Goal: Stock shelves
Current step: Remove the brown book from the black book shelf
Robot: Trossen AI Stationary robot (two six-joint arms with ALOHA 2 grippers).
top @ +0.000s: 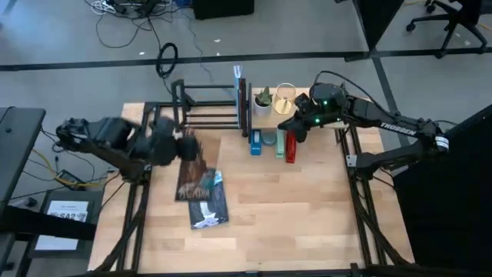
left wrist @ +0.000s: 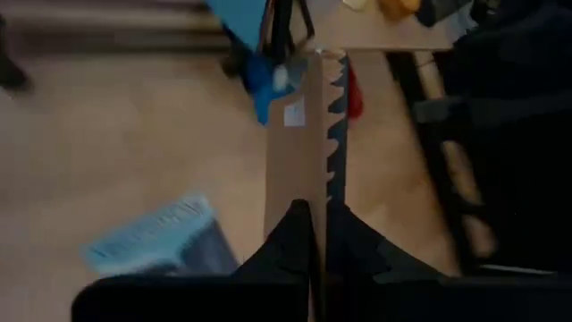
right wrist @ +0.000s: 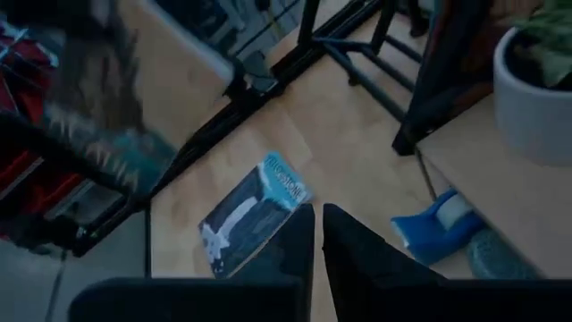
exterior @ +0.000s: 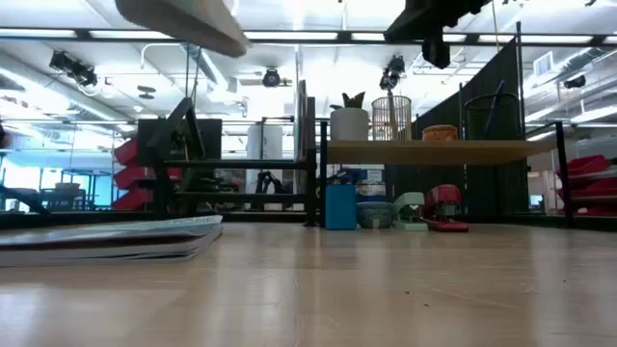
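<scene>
My left gripper point(top: 184, 148) hovers over the table's left half, shut on a brown book point(left wrist: 302, 134). The low view shows this book point(exterior: 183, 24) high and tilted. A second, blue-covered book point(top: 209, 206) lies flat on the tabletop beneath it. The black bar rack point(top: 207, 108) stands at the far edge. To its right is the wooden plank shelf point(exterior: 434, 150), which carries a plant pot point(top: 264, 101) and a wire basket point(top: 285, 96). My right gripper point(top: 295, 128) hangs shut and empty above that shelf's front. My left gripper pinches the brown book at one edge point(left wrist: 308, 201), one finger on each cover. The wrist view shows the book edge-on, reaching straight away from the fingers. It is lifted clear of the table, tilted, above the lying book.
Under the plank shelf stand a blue tape dispenser, a teal bowl point(exterior: 374, 213) and a red item point(exterior: 445, 205). A green stapler sits there too. The table's near half is bare wood point(top: 292, 223). Black frame rails run along both table sides.
</scene>
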